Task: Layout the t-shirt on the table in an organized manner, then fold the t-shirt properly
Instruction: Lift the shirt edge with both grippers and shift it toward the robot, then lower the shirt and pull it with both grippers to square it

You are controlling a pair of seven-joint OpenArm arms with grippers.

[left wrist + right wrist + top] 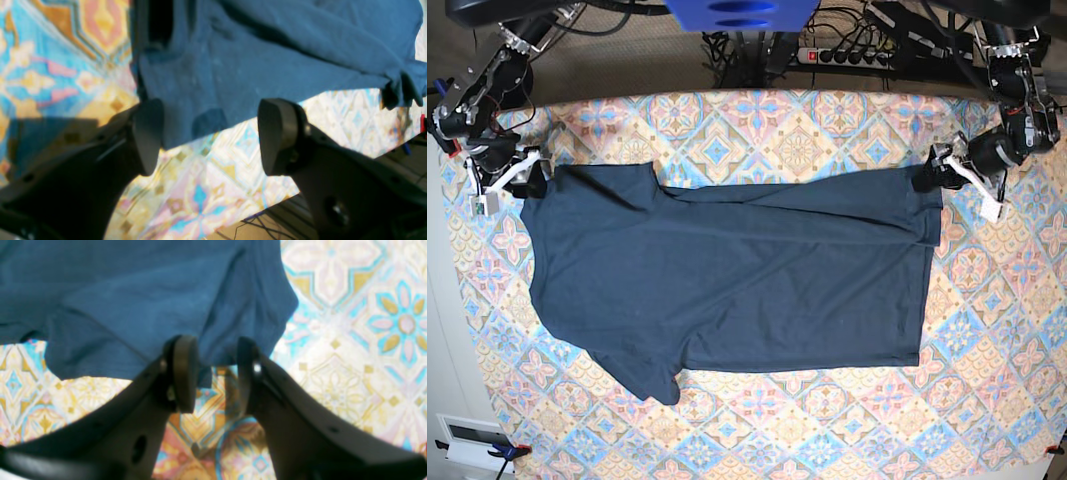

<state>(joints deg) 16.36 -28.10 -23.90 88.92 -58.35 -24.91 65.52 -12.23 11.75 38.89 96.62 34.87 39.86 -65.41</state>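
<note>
The dark blue t-shirt (727, 280) lies spread across the patterned table (827, 420), hem at the right, a sleeve at front left. My left gripper (932, 178) is at the shirt's far right corner. In the left wrist view it (213, 136) is open wide, with the shirt's (250, 60) edge reaching between the fingers. My right gripper (527, 178) is at the far left corner. In the right wrist view it (213, 373) is open with a narrower gap, and a strip of the shirt's (133, 300) edge hangs between the pads.
A power strip (857, 55) and cables lie behind the table's far edge. A white box (472, 440) sits off the front left corner. Bare tablecloth (350, 356) surrounds the shirt; the table edge with cables below (267, 226) shows in the left wrist view.
</note>
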